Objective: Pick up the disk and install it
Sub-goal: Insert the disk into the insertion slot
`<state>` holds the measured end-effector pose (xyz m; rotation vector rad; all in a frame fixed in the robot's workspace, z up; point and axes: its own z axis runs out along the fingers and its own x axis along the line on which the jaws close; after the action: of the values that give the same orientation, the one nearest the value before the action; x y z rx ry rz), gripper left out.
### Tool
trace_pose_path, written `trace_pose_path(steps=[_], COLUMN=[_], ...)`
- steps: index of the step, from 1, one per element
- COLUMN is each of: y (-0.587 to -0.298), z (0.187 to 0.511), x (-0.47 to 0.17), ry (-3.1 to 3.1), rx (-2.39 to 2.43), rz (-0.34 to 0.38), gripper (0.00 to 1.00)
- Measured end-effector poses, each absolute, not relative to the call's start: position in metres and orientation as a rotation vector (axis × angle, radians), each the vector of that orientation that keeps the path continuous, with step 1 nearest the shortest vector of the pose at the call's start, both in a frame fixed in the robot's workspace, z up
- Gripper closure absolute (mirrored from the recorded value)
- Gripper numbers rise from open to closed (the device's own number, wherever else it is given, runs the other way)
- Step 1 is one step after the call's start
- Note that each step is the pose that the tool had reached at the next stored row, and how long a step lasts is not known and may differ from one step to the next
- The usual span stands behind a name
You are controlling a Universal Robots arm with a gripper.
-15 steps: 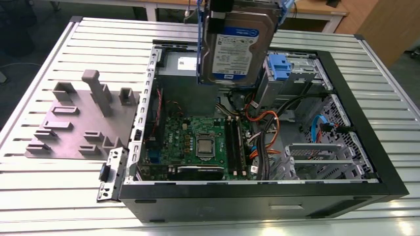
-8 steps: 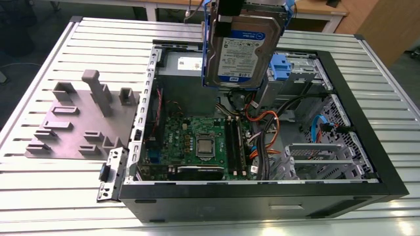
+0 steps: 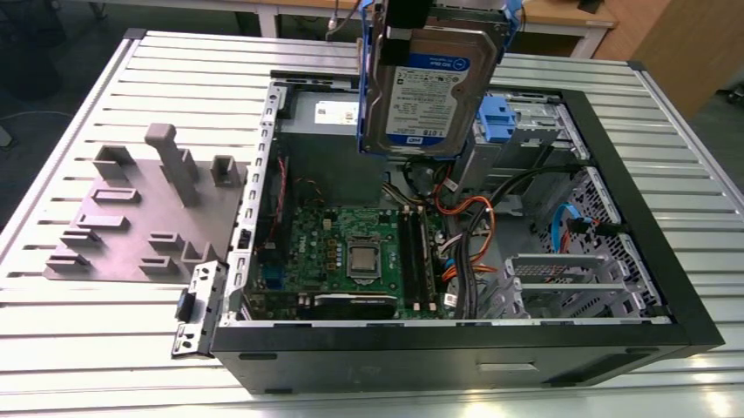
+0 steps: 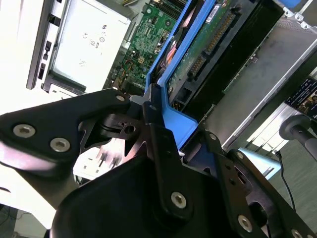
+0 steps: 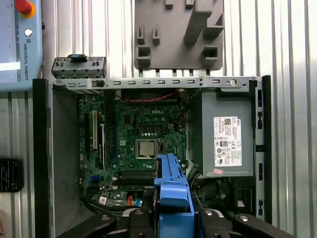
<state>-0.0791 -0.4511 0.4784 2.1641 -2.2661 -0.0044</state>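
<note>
Blue carrier handle of the disk (image 3: 428, 87) is pinched between the jaws, closed narrowly on it; the disk hangs beneath them, over the open computer case (image 3: 465, 348).

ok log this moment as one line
end effector: shut on disk at its blue handle | disk: held on edge above open computer case | install: not yet done

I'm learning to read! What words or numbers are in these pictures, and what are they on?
A few words I can quote with certainty.
Label on the disk: "WD" and "1.0TB"; other lines of print, too small to read.
White sticker on the power supply: too small to read.
Motherboard: "DELL"; other tiny white markings, unreadable.
Grey panel with the red button: one line of small letters, "UNIVERSAL ROBOTS".
</note>
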Motion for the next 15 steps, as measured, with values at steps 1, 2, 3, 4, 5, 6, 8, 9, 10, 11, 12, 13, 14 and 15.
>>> trace_pose_path(steps=[1, 2, 3, 4, 5, 6, 8, 9, 10, 11, 12, 13, 14, 15], y=[-0.452, -0.452, -0.453, -0.454, -0.456, -0.460, -0.465, -0.469, -0.472, -0.476, -0.479, -0.483, -0.487, -0.490], z=[0.478, 0.478, 0.478, 0.478, 0.478, 0.478, 0.478, 0.478, 0.478, 0.478, 0.478, 0.478, 0.478, 0.478], x=[-0.079, -0.079, -0.079, -0.079, -0.079, -0.079, -0.079, -0.079, -0.079, -0.079, -0.079, -0.079, -0.079, -0.079], ry=[-2.266, -2.266, -2.266, -2.266, -2.266, -2.266, -2.266, -2.266, -2.266, -2.266, -2.266, -2.266, -2.266, -2.266], rx=[2.164, 2.164, 2.164, 2.164, 2.164, 2.164, 2.164, 2.164, 2.164, 2.164, 2.164, 2.164, 2.164, 2.164], rz=[-0.004, -0.004, -0.004, -0.004, -0.004, -0.004, -0.004, -0.004, -0.004, -0.004, -0.004, -0.004, -0.004, -0.004], gripper=[0.64, 0.64, 0.64, 0.64, 0.64, 0.64, 0.64, 0.64, 0.64, 0.64, 0.64, 0.64, 0.64, 0.64])
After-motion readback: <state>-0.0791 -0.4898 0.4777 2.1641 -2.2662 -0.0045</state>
